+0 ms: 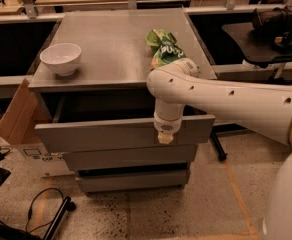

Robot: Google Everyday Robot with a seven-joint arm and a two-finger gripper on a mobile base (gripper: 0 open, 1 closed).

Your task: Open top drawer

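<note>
The top drawer [96, 135] is a wide grey drawer with a flat, handleless front. It stands pulled out from the cabinet, and its dark interior [98, 105] shows under the cabinet top. My gripper [165, 136] hangs from the white arm [226, 104] and points down in front of the right part of the drawer front, at its upper edge. Two narrower grey drawer fronts [128, 158] sit shut below.
A white bowl [61, 58] and a green chip bag [164, 49] sit on the grey cabinet top [111, 39]. A cardboard box [17, 115] leans at the cabinet's left. Black cables [36, 209] lie on the floor at the lower left. A dark chair [266, 39] stands at the right.
</note>
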